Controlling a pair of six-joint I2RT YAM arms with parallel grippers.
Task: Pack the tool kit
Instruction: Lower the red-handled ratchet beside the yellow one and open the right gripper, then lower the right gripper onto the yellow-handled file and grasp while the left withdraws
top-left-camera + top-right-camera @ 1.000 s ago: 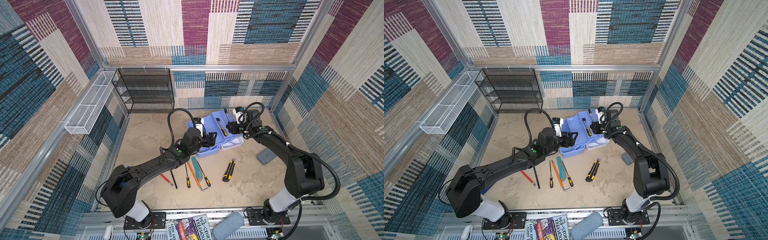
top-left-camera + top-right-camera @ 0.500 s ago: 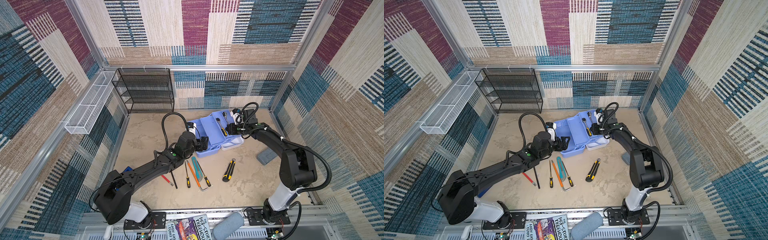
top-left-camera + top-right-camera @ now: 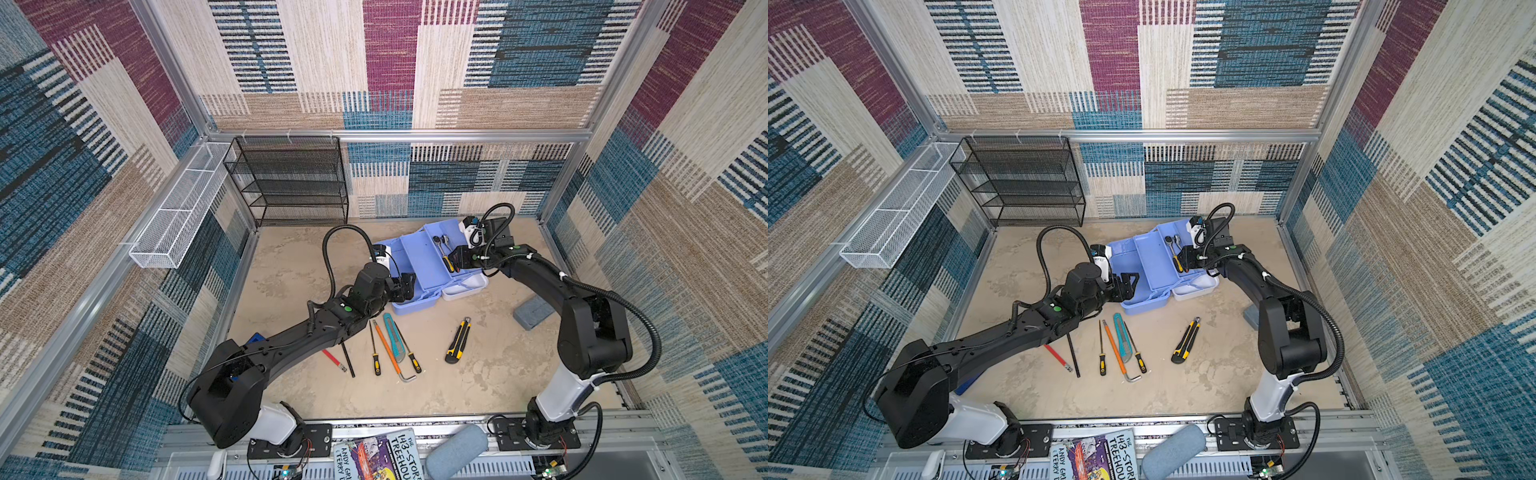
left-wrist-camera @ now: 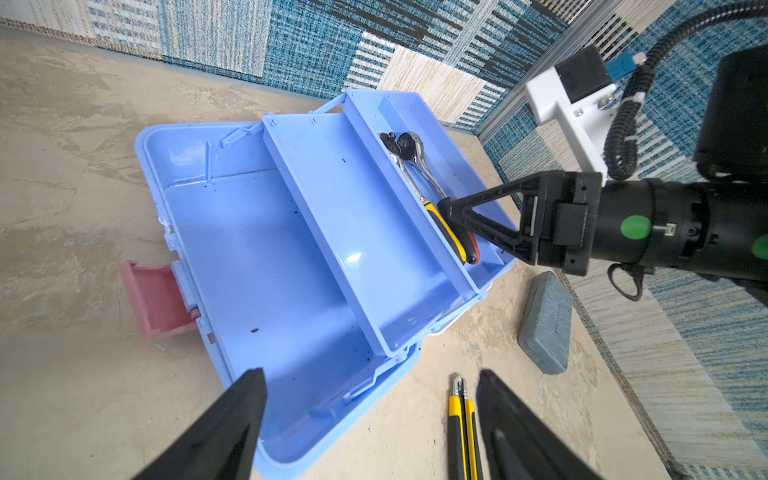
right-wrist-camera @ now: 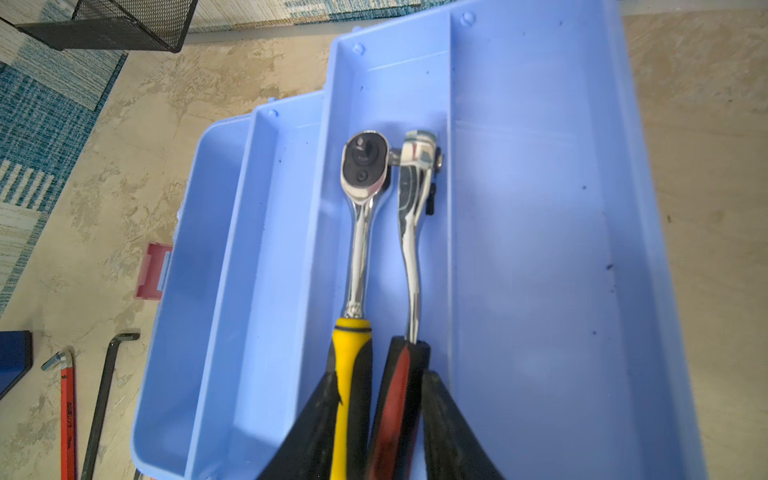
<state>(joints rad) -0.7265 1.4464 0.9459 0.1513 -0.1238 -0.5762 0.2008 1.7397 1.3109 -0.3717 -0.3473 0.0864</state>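
Note:
The tool kit (image 3: 419, 266) stands open at the back, its lavender-blue trays fanned out, white lid (image 3: 465, 289) at the front right, pink latch (image 4: 156, 299) in front. Two ratchets lie side by side in the upper tray, one yellow-handled (image 5: 359, 232), one red-handled (image 5: 413, 249). My right gripper (image 5: 378, 415) is over their handles, with its fingers parted and flanking both. My left gripper (image 4: 370, 424) hangs open and empty over the base's front corner. Loose on the floor lie a yellow-black utility knife (image 3: 458, 340), a teal cutter (image 3: 392, 338), screwdrivers (image 3: 374, 349) and hex keys (image 3: 333, 359).
A flat grey pouch (image 3: 534, 311) lies right of the box. The dark blue tape dispenser (image 3: 255, 338) sits under my left arm. A black wire rack (image 3: 291, 183) stands at the back left, with a white wire basket (image 3: 178, 208) on the left wall.
My left gripper drew back a little from the trays toward the box's front corner. My right arm lowered slightly.

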